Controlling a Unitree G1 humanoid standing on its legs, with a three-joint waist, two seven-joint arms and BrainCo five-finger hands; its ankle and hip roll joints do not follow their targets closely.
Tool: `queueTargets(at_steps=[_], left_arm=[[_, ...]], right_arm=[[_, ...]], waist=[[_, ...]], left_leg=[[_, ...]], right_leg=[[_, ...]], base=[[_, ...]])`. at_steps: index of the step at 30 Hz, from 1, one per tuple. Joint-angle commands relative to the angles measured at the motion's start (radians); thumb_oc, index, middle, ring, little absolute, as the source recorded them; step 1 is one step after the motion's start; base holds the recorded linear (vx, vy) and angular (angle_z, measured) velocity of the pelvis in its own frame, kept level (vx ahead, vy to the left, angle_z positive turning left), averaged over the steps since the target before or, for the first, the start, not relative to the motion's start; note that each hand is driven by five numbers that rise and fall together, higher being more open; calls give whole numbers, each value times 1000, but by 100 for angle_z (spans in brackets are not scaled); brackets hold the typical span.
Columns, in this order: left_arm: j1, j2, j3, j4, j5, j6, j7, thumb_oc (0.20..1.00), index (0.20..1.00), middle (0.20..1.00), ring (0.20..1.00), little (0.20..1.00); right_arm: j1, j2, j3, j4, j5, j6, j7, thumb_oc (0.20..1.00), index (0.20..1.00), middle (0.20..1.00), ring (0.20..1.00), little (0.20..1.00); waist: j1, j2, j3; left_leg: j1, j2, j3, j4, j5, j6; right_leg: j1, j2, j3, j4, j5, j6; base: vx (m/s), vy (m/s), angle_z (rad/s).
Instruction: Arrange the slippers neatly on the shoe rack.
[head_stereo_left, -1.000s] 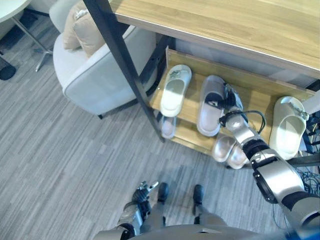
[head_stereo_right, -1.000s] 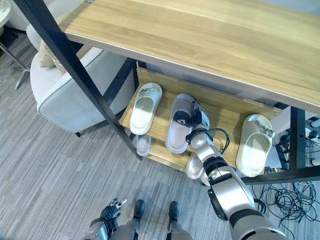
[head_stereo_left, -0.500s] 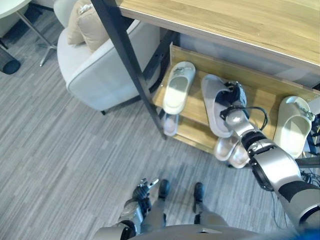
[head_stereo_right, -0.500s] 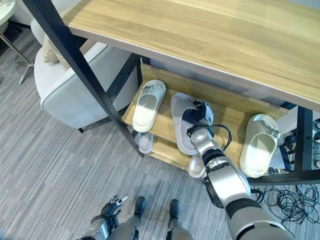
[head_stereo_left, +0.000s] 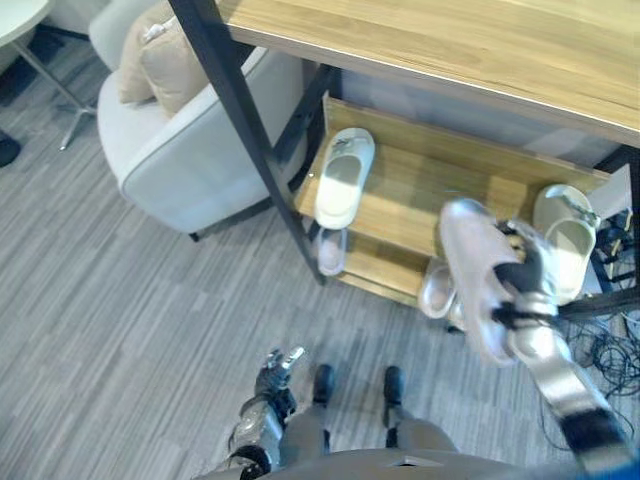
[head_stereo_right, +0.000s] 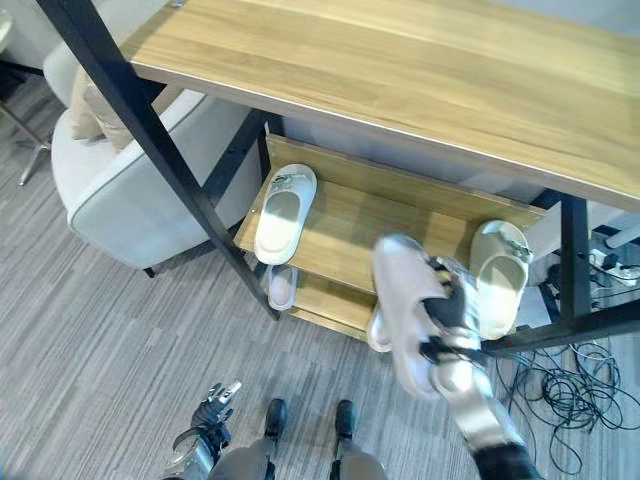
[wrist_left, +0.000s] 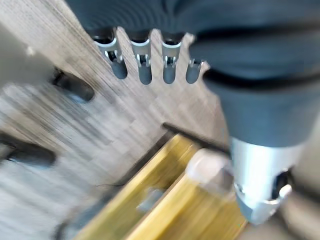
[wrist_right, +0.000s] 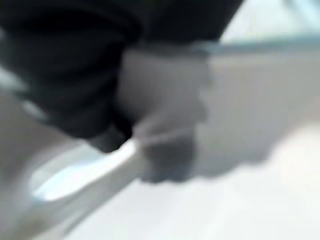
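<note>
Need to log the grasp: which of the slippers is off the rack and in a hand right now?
The pale lilac slipper, lifted clear of the wooden shoe rack by the right hand. The two cream slippers lie on the upper shelf.

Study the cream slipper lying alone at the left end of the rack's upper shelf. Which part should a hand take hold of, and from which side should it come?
Probably the heel end of the cream slipper, from the open front of the shoe rack. The slipper lies flat, its strapped toe towards the back and its heel at the shelf's front edge, where a hand meets it first. The tabletop overhangs the shelf, making a reach from above awkward.
</note>
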Motion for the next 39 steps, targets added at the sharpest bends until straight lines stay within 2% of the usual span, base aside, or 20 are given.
queueTargets(at_steps=[1, 5, 7, 10, 12, 16, 18, 21, 22, 24, 25, 26, 27, 31, 33, 34, 35, 36, 37, 39], left_arm=[[3, -22, 17, 9, -60, -14, 23, 1000, 1000, 1000, 1000, 1000], [61, -41, 63, -72, -121, -28, 38, 1000, 1000, 1000, 1000, 1000], [69, -61, 163, -89, -265, -31, -23, 1000, 1000, 1000, 1000, 1000], [71, -56, 233, -76, -351, -23, -79, 1000, 1000, 1000, 1000, 1000], [47, -41, 285, -60, -404, -25, -108, 1000, 1000, 1000, 1000, 1000], [-25, -9, 358, -53, -484, -59, -134, 1000, 1000, 1000, 1000, 1000], [-42, 9, 362, -46, -485, -64, -143, 1000, 1000, 1000, 1000, 1000], [-85, 55, 325, -17, -459, -71, -160, 1000, 1000, 1000, 1000, 1000], [-128, 82, 297, -11, -432, -66, -168, 1000, 1000, 1000, 1000, 1000], [-177, 127, 266, -17, -393, -51, -185, 1000, 1000, 1000, 1000, 1000], [-231, 183, 232, -11, -361, -20, -219, 1000, 1000, 1000, 1000, 1000], [-260, 213, 208, 0, -339, 7, -245, 1000, 1000, 1000, 1000, 1000], [-308, 290, 148, 10, -287, 55, -290, 1000, 1000, 1000, 1000, 1000], [-445, 448, 35, 34, -189, 116, -303, 1000, 1000, 1000, 1000, 1000], [-465, 466, 23, 27, -179, 124, -302, 1000, 1000, 1000, 1000, 1000], [-518, 509, 1, 7, -183, 130, -295, 1000, 1000, 1000, 1000, 1000], [-518, 508, 0, 8, -183, 131, -295, 1000, 1000, 1000, 1000, 1000], [-544, 520, 0, -5, -200, 134, -293, 1000, 1000, 1000, 1000, 1000], [-588, 534, 5, -32, -233, 131, -284, 1000, 1000, 1000, 1000, 1000], [-618, 533, 11, -37, -253, 126, -274, 1000, 1000, 1000, 1000, 1000]], right_arm=[[74, -24, -19, -98, 6, -59, 33, 200, 200, 200, 200, 200], [140, -1, 56, 17, 43, -150, 15, 200, 200, 200, 200, 200], [167, 29, 83, 48, 71, -190, 10, 200, 200, 200, 200, 200], [190, 55, 111, 77, 84, -227, 1, 200, 200, 200, 200, 200], [179, 94, 146, 140, 86, -260, -40, 200, 200, 200, 200, 200], [130, 130, 219, 196, 104, -311, -63, 200, 200, 200, 200, 200], [109, 126, 244, 214, 88, -323, -74, 200, 200, 200, 200, 200], [53, 136, 294, 261, 69, -324, -98, 200, 200, 200, 200, 200], [42, 133, 303, 272, 63, -314, -117, 200, 200, 200, 200, 200], [36, 140, 303, 276, 66, -300, -134, 200, 200, 200, 200, 200], [23, 127, 312, 275, 51, -295, -155, 200, 200, 200, 200, 200], [16, 118, 317, 289, 51, -301, -163, 200, 200, 200, 200, 200], [-5, 90, 327, 286, 67, -316, -151, 200, 200, 200, 200, 200], [-114, 24, 335, 316, 119, -308, -121, 200, 200, 200, 200, 200], [-134, 12, 324, 306, 136, -304, -114, 200, 200, 200, 200, 200], [-177, -17, 308, 272, 177, -279, -84, 200, 200, 200, 200, 200], [-176, -18, 308, 270, 179, -277, -82, 200, 200, 200, 200, 200], [-197, -28, 308, 255, 196, -262, -68, 200, 200, 200, 200, 200], [-258, -53, 311, 232, 216, -229, -41, 200, 200, 200, 200, 200], [-298, -64, 321, 229, 219, -210, -33, 200, 200, 200, 200, 200]], waist=[[10, 7, -42], [7, 10, -59], [11, 8, -61], [12, 7, -59], [17, 6, -31], [35, -16, 67], [33, -18, 71], [25, -19, 48], [12, -18, 13], [-24, -13, -25], [-44, -6, -47], [-49, 0, -48], [-57, 0, -53], [-62, -15, -101], [-62, -18, -115], [-64, -22, -124], [-66, -22, -135], [-64, -22, -138], [-64, -26, -144], [-68, -23, -148]], left_leg=[[43, 12, 64, 8, -31, 37], [62, 17, 68, 8, -41, 36], [79, 21, 68, 8, -56, 33], [91, 30, 72, 8, -58, 27], [109, 53, 82, 17, -54, 17], [-42, 59, 77, 248, -133, 8], [-103, 57, 65, 302, -148, 6], [-264, 52, 40, 377, -140, -3], [-357, 56, 47, 408, -131, -17], [-429, 130, 151, 434, -116, -18], [-496, 178, 241, 474, -114, -7], [-535, 181, 255, 505, -108, -4], [-617, 191, 265, 566, -122, -4], [-836, 187, 249, 711, -152, 15], [-889, 183, 238, 740, -161, 14], [-972, 176, 227, 796, -183, 17], [-977, 174, 227, 812, -212, 14], [-1024, 176, 222, 829, -196, 19], [-1076, 173, 221, 891, -247, 16], [-1124, 176, 219, 929, -260, 19]], right_leg=[[89, -52, 16, 3, -57, 23], [102, -47, 18, 3, -61, 17], [119, -42, 19, 3, -73, 12], [124, -34, 23, 11, -78, 3], [102, -22, 33, 83, -113, -10], [4, 0, 37, 247, -168, -37], [-51, 9, 27, 303, -188, -38], [-197, 17, -17, 407, -224, -45], [-266, 1, -65, 445, -261, -51], [-337, -17, -132, 491, -289, -62], [-434, -27, -165, 570, -307, -75], [-478, -39, -167, 620, -305, -82], [-570, -45, -168, 709, -329, -89], [-770, -48, -152, 828, -352, -95], [-821, -51, -145, 854, -356, -94], [-900, -66, -143, 909, -365, -91], [-903, -70, -143, 922, -390, -87], [-948, -76, -142, 939, -376, -88], [-994, -94, -137, 989, -414, -74], [-1035, -102, -136, 1022, -425, -74]], base=[[10, -57, -9], [12, -64, -6], [45, -52, -1], [19, -48, 1], [-48, -67, 0], [-229, -116, -3], [-220, -95, -2], [-228, -119, 15], [-250, -215, 41], [-206, -173, 123], [-208, -64, 167], [-264, -11, 127], [-179, 41, 50], [-85, 39, 6], [-38, 20, 0], [47, 25, 8], [-22, 42, 6], [84, 49, 14], [14, 48, 12], [55, 53, 7]])
